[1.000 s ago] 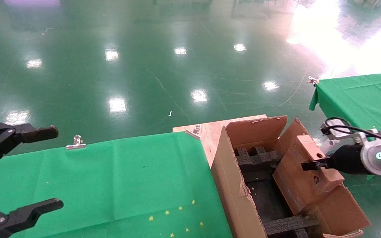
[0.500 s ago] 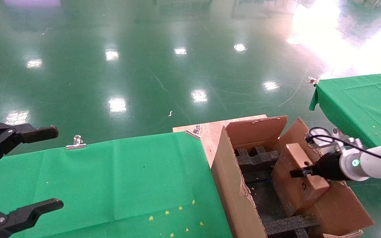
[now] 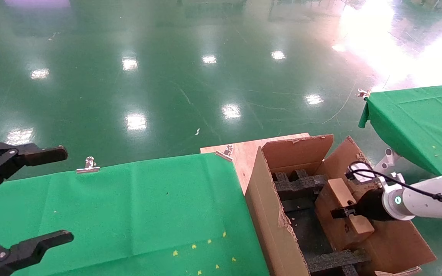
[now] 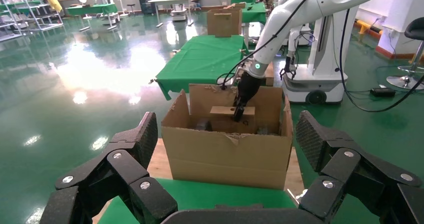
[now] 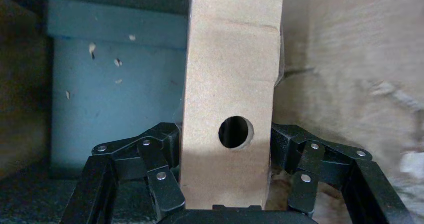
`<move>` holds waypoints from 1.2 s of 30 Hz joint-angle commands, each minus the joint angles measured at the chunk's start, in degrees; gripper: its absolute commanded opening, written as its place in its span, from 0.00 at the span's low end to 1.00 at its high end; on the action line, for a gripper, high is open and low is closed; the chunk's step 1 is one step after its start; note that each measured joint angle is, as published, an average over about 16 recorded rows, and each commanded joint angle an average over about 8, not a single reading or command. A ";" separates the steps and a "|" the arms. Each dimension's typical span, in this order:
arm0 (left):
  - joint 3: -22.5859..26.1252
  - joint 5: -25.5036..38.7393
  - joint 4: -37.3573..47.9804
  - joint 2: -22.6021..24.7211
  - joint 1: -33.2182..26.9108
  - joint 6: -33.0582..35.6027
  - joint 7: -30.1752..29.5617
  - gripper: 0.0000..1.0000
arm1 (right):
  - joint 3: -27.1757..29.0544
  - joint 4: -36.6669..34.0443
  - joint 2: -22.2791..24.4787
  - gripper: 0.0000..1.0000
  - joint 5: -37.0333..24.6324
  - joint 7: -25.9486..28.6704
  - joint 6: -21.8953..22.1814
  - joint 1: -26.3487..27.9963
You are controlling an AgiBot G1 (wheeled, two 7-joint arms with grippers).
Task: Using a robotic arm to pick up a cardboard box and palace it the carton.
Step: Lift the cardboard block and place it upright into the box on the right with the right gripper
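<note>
Right gripper (image 3: 340, 212) jaws clamp the cardboard box (image 3: 343, 214) inside the carton (image 3: 271, 214) — left gripper (image 3: 33, 199) gapes wide.

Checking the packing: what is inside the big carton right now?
Inside the carton: black foam inserts and the cardboard box, held by the right claw. The floor under the box is hidden.
</note>
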 commanded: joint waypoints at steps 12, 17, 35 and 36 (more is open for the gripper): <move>0.00 -0.01 0.01 -0.01 0.01 -0.02 0.01 1.00 | -0.07 -1.91 -1.22 1.00 1.14 -1.26 0.04 -1.04; 0.00 -0.01 0.02 -0.01 0.01 -0.02 0.01 1.00 | -0.03 -1.74 -1.08 1.00 1.14 -1.26 -0.10 -0.88; 0.01 -0.01 0.03 -0.01 0.00 -0.03 0.02 1.00 | 0.79 -0.57 0.59 1.00 1.10 -1.93 -1.29 1.71; 0.01 -0.01 0.03 -0.01 0.00 -0.03 0.02 1.00 | 0.95 -0.29 0.78 1.00 1.17 -1.95 -1.32 2.02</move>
